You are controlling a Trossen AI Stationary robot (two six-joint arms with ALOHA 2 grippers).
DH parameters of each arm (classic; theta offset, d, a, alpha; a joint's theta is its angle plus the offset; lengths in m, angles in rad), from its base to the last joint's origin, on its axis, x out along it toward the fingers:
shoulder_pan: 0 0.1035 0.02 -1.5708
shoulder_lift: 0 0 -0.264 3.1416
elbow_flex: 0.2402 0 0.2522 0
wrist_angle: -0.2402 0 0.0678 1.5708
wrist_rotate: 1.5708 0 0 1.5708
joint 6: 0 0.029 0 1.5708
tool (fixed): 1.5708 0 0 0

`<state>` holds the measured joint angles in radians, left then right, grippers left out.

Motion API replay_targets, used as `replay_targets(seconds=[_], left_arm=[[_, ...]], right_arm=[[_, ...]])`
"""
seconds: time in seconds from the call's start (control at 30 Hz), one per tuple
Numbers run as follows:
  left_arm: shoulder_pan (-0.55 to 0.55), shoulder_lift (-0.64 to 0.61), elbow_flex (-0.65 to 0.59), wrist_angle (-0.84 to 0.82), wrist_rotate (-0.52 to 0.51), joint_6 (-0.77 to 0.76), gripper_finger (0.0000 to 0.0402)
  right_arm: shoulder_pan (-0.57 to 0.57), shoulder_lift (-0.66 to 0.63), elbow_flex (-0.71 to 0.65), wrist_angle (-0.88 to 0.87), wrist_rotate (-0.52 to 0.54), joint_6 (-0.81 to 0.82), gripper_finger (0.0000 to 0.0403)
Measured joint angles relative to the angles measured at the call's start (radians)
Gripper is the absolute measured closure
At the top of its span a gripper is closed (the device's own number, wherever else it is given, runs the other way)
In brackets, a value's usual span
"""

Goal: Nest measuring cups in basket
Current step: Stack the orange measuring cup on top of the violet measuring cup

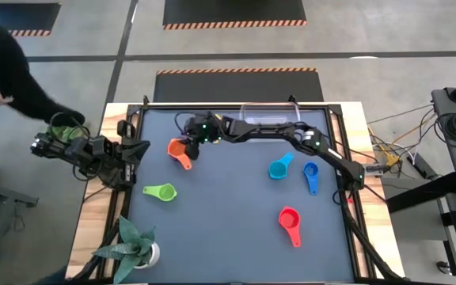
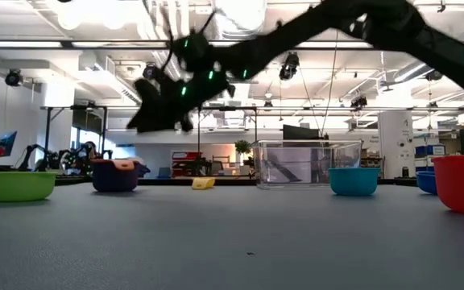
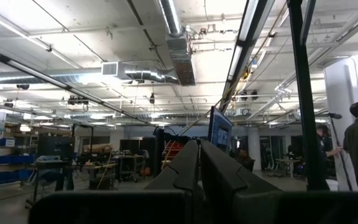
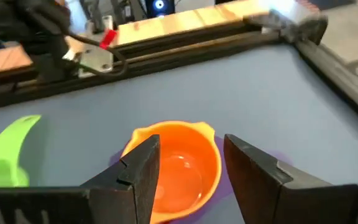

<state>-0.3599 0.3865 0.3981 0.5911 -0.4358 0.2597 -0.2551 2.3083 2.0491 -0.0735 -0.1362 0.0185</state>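
Now the right hand point(image 1: 190, 136) hangs just above the orange cup point(image 4: 178, 167), with its two dark fingers point(image 4: 140, 168) partly open, one on each side of the bowl and holding nothing. In the right wrist view the orange cup sits inside a purple cup point(image 4: 224, 182), of which only a thin rim shows around it; the high view shows only the orange cup there, with its short handle toward 5 o'clock. Both stand on the dark worktop point(image 1: 228, 206), at about 10 o'clock from its middle.

The green cup point(image 1: 161, 191) lies at about 9 o'clock, near the left edge. The cyan cup point(image 1: 279, 167) and the blue cup point(image 1: 311, 174) lie close together at about 2 o'clock, and the red cup point(image 1: 290, 222) is at about 4 o'clock, well apart from the others. The clear basket point(image 1: 269, 114) stands at 12 o'clock by the far edge, partly under the right arm. The low view shows a small yellow cup point(image 2: 204, 184), low on the worktop to the left of the basket.

The left hand point(image 3: 199, 171) waits beyond the left edge of the worktop, its fingers pressed together, pointing into the room. A person's dark sleeve point(image 1: 10, 75) shows beyond the worktop at 10 o'clock, and a small plant point(image 1: 133, 245) at 7 o'clock.
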Motion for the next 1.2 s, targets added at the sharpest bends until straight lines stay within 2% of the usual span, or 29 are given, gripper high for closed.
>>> replay_targets(seconds=[0.17, 0.33, 0.5, 0.7, 0.9, 1.03, 1.2], left_arm=[[0.000, 0.028, 0.000, -0.005, 0.000, -0.011, 0.0402], [0.000, 0.095, 0.067, -0.111, -0.056, -0.041, 0.0402], [0.000, 0.217, 0.230, -0.419, -0.071, -0.128, 0.0402], [0.001, 0.403, 0.425, -0.819, -0.071, -0.263, 0.0402], [0.004, 0.609, 0.626, -1.196, -0.067, -0.406, 0.0402], [0.022, 0.735, 0.709, -1.380, 0.056, -0.460, 0.0402], [0.088, 0.872, 0.728, -1.409, 0.307, -0.467, 0.0402]], right_arm=[[0.024, -0.170, -0.028, -0.078, 0.007, -0.148, 0.0276], [0.058, -0.350, -0.215, -0.096, 0.043, -0.240, 0.0334], [0.094, -0.569, -0.469, -0.003, 0.059, -0.275, 0.0386], [0.116, -0.740, -0.735, 0.073, 0.061, -0.265, 0.0394], [0.119, -0.891, -0.941, 0.184, 0.060, -0.274, 0.0394], [0.118, -0.977, -1.074, 0.268, 0.060, -0.297, 0.0394], [0.118, -1.086, -1.205, 0.357, 0.059, -0.345, 0.0394]])
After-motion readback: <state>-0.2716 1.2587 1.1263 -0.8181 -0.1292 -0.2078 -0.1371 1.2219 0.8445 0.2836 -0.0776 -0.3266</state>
